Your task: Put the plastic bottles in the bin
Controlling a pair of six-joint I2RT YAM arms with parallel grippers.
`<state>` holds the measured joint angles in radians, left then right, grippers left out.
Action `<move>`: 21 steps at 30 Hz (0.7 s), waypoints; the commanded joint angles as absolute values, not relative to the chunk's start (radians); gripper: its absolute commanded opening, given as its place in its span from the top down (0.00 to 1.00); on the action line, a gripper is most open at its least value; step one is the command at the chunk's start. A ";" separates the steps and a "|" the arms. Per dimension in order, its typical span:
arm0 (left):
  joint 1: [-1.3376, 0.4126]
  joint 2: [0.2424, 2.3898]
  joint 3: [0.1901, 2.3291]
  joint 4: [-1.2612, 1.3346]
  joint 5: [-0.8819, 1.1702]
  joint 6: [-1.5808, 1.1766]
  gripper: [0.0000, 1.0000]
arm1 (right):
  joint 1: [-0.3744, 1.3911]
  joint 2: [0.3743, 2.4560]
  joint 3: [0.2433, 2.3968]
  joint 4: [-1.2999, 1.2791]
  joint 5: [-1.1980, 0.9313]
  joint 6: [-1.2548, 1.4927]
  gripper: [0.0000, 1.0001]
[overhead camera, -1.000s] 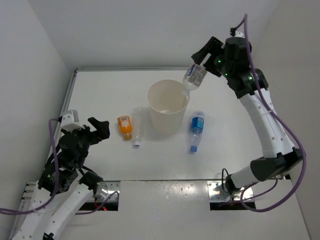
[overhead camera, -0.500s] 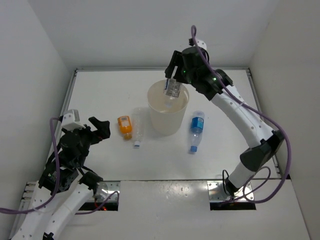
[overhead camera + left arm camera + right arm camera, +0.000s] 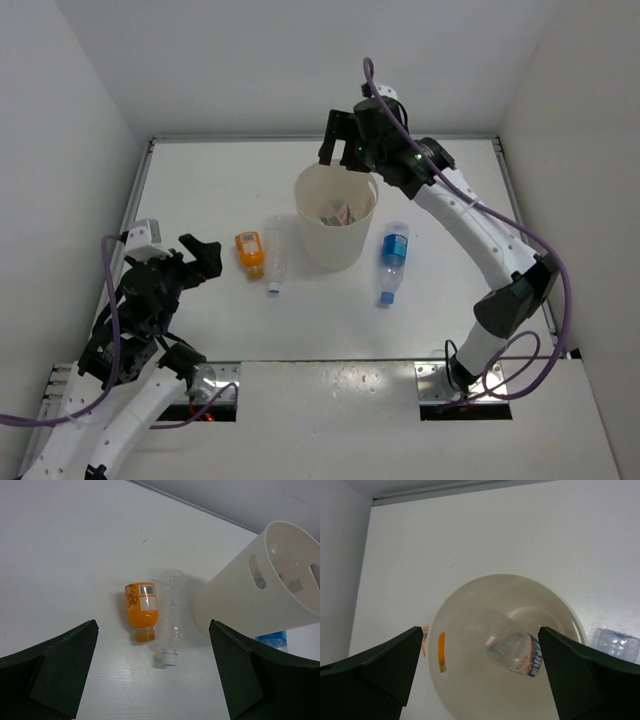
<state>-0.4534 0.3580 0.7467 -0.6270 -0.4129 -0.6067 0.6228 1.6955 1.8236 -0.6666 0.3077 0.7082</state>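
Observation:
The cream-white bin [image 3: 335, 245] stands mid-table. My right gripper [image 3: 343, 158] hangs open over its far rim, holding nothing. Below it a clear labelled bottle [image 3: 335, 212] lies loose inside the bin, blurred in the right wrist view [image 3: 515, 650] between my spread fingers [image 3: 375, 672]. Left of the bin lie the short orange bottle [image 3: 250, 252] and a clear white-capped bottle [image 3: 274, 257], side by side. The blue-capped bottle [image 3: 392, 260] lies to the bin's right. My left gripper [image 3: 200, 258] is open and empty, near-left of the orange bottle [image 3: 141, 609] and the clear bottle [image 3: 171, 617].
White walls close in the table on the left, back and right. The bin [image 3: 250, 595] has slots in its wall; the blue bottle [image 3: 272, 639] peeks out behind it in the left wrist view. The arm bases sit at the near edge.
My right arm swung left, carrying the clear labelled bottle over the bin, then the gripper opened and the bottle dropped inside. The left arm has not moved.

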 commanded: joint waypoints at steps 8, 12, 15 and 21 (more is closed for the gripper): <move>-0.466 0.356 0.742 -0.594 -0.400 -0.604 0.00 | 0.572 1.530 1.866 -0.674 0.529 0.736 0.00; -0.466 0.347 0.742 -0.594 -0.400 -0.604 0.00 | 0.468 1.456 1.848 -0.727 0.568 0.807 0.00; -0.466 0.347 0.742 -0.594 -0.400 -0.604 0.00 | 0.338 1.456 1.794 -0.796 0.456 0.891 0.00; -0.476 0.337 0.742 -0.594 -0.400 -0.595 0.00 | 0.177 1.493 1.484 -0.789 0.129 1.000 0.00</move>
<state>-0.4618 0.3477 0.7467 -0.6262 -0.4080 -0.6064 0.2104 1.4330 1.6508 -0.7506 0.3172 0.9142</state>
